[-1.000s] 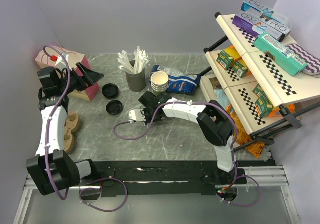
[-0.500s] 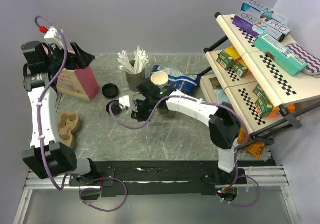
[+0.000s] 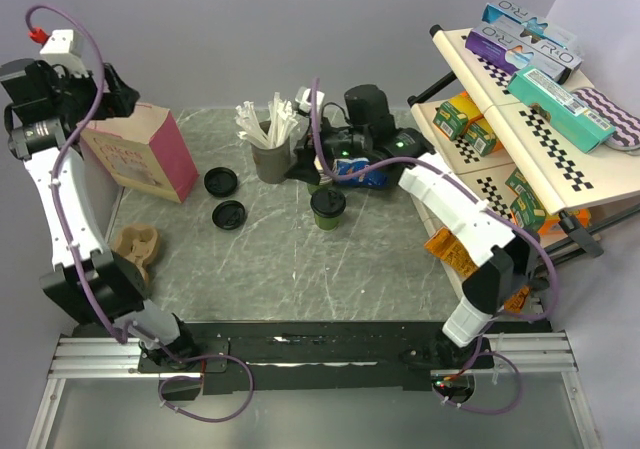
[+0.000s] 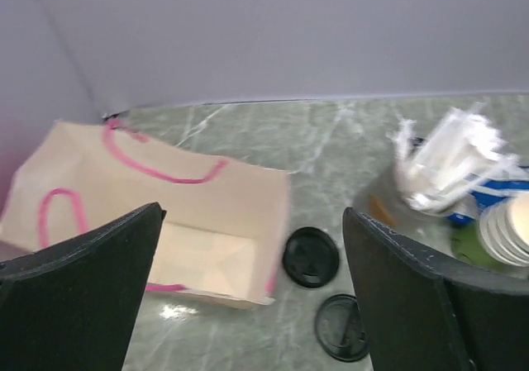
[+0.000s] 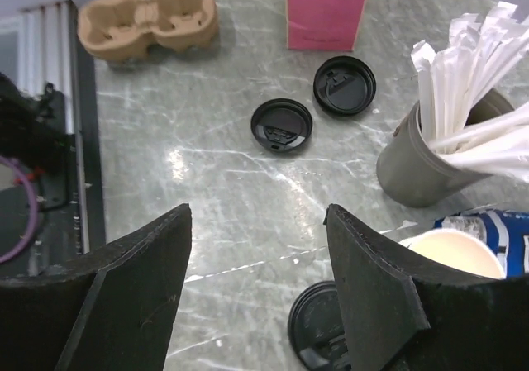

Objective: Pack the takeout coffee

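Left pincer: raised above the far left corner of the counter, jaws wide apart, nothing between them. Directly under it stands the paper bag, pink-sided with pink handles, mouth open; the left wrist view shows a bare interior.

Cup carrier: brown pulp, at the left edge of the counter, nearer than the bag.

Two loose black lids: flat on the counter, just right of the bag, close together but apart.

Grey holder: upright, filled with white wrapped sticks, behind the lids.

Coffee: upright near the middle of the counter, black lid on, touched by neither pincer.

Right pincer: hangs behind and above the coffee, beside the holder, jaws apart, empty.

Cream cup stack and blue packet: behind the coffee, partly hidden by the right arm in the top view.

Rack: at the right edge, shelves stocked with boxes.
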Controlling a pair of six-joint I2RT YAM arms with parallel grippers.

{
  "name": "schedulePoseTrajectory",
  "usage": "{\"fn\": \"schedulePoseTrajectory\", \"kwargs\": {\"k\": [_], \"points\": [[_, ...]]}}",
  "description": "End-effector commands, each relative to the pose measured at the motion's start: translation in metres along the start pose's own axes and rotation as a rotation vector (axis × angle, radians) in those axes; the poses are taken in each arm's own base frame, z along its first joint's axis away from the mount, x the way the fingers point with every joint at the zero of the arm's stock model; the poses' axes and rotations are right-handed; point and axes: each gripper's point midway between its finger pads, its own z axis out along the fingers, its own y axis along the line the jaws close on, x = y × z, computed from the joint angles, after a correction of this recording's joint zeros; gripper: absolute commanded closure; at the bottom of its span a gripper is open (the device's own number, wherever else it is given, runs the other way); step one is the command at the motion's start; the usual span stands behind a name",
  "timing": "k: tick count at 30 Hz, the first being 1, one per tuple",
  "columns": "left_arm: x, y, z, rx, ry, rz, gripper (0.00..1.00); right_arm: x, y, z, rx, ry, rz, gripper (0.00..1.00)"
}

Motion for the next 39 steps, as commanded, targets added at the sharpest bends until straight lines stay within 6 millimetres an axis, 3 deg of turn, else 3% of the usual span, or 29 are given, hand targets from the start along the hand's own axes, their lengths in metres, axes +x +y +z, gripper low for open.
{"fn": "schedulePoseTrajectory", "kwargs": {"k": [1,8,13,16,17,18,20,23,24,26,27,28,32,35,36,38,39], "points": [[0.001,0.040,0.007,-0.071,0.014,-0.022,0.06,-0.002,0.032,-0.026,-0.067,-0.015,0.085,0.27],[-0.001,0.056,0.028,-0.063,-0.036,-0.066,0.08,0.019,0.017,-0.034,-0.014,0.011,0.106,0.27],[-0.004,0.045,0.028,0.000,-0.046,-0.053,0.09,0.018,0.014,-0.036,-0.022,0.012,0.083,0.28],[-0.014,0.025,0.010,0.077,-0.064,0.124,0.08,0.019,0.012,-0.037,-0.011,0.015,0.069,0.28],[-0.013,0.006,-0.004,0.138,-0.046,0.170,0.07,0.020,0.012,-0.038,-0.010,0.018,0.069,0.28],[-0.018,0.003,-0.013,0.142,-0.046,0.293,0.07,0.021,0.012,-0.039,-0.004,0.022,0.064,0.28],[-0.025,0.006,-0.035,0.048,-0.029,0.375,0.07,0.024,0.012,-0.042,0.002,0.031,0.064,0.28],[-0.007,0.009,-0.065,-0.051,0.064,0.460,0.07,0.030,0.010,-0.046,0.014,0.048,0.073,0.28],[0.023,0.012,-0.071,-0.047,0.155,0.490,0.07,0.031,0.010,-0.046,0.014,0.053,0.079,0.28],[0.043,0.012,-0.091,-0.101,0.224,0.499,0.06,0.035,0.009,-0.047,0.019,0.065,0.101,0.28],[0.076,0.013,-0.100,-0.097,0.337,0.472,0.07,0.036,0.009,-0.046,0.019,0.069,0.109,0.28],[0.089,0.013,-0.107,-0.098,0.389,0.462,0.08,0.036,0.011,-0.046,0.014,0.071,0.114,0.28],[0.164,0.016,-0.126,-0.128,0.655,0.260,0.20,0.041,0.011,-0.045,0.011,0.103,0.156,0.28],[0.197,0.023,-0.135,-0.182,0.769,0.179,0.22,0.045,0.011,-0.045,0.006,0.126,0.170,0.28],[0.219,0.023,-0.137,-0.201,0.815,0.129,0.23,0.042,0.011,-0.045,0.004,0.127,0.169,0.28],[0.236,0.035,-0.140,-0.268,0.855,0.124,0.26,0.047,0.011,-0.043,-0.004,0.146,0.182,0.28],[0.257,0.036,-0.143,-0.274,0.906,0.095,0.28,0.044,0.011,-0.044,-0.007,0.143,0.181,0.28]]}}
